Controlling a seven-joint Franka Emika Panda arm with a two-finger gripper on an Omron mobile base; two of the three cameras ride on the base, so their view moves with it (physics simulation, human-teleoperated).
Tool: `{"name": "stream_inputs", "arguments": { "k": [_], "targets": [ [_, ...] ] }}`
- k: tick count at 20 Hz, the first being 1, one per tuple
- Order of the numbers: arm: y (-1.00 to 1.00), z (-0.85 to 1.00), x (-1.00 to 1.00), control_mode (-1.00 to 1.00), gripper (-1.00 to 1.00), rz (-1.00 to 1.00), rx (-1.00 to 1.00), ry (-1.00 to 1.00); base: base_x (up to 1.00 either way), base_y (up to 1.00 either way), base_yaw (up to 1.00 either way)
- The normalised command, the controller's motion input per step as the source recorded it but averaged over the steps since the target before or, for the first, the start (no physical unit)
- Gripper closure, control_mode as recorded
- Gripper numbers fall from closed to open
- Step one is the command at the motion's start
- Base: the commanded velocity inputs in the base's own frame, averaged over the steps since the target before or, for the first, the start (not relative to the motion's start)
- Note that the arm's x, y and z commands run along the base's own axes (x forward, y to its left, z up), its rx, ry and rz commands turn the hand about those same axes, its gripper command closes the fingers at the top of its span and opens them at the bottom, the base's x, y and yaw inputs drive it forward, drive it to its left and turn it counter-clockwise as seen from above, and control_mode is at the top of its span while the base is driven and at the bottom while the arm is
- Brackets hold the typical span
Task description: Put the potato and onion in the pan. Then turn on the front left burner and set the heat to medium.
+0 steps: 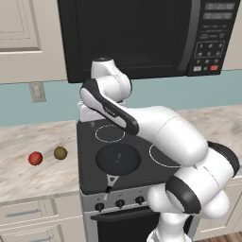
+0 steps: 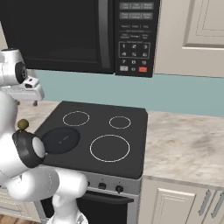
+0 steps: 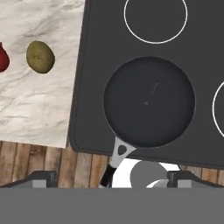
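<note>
The dark pan [image 3: 148,101] was seen sitting on the front left burner [image 1: 101,166], handle pointing off the cooktop's front edge. The olive-brown potato [image 3: 40,57] and glossy red onion [image 1: 35,158] were parked side by side on the counter, apart from the pan.

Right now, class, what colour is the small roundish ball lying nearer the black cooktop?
Dull olive-brown: the potato, clearest in the hand view.

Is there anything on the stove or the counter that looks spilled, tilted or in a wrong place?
Nothing stands out. The pan sits flat on the cooktop, empty, handle toward the front. The potato and onion lie side by side on the counter to its left, apart, with no spill.
</note>
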Motion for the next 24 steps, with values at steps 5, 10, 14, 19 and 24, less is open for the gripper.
{"name": "stream_inputs", "arguments": {
  "k": [5, 10, 14, 19, 24],
  "targets": [
    [0.42, -0.62, 0.03, -1.00, -1.00, -0.01, 0.00, 0.06, 0.00, 0.00, 0.00],
    [0.43, -0.72, 0.13, -1.00, -1.00, -0.02, 0.01, 0.00, 0.00, 0.00, 0.00],
    [0.48, -0.52, 0.18, -1.00, -1.00, 0.00, 0.02, 0.00, 0.00, 0.00, 0.00],
    [0.42, -0.10, 0.12, -1.00, -1.00, 0.01, 0.02, 0.03, 0.00, 0.00, 0.00],
    [0.30, 0.00, 0.27, -1.00, -1.00, 0.00, 0.00, 0.06, 0.00, 0.00, 0.00]
  ]
}}
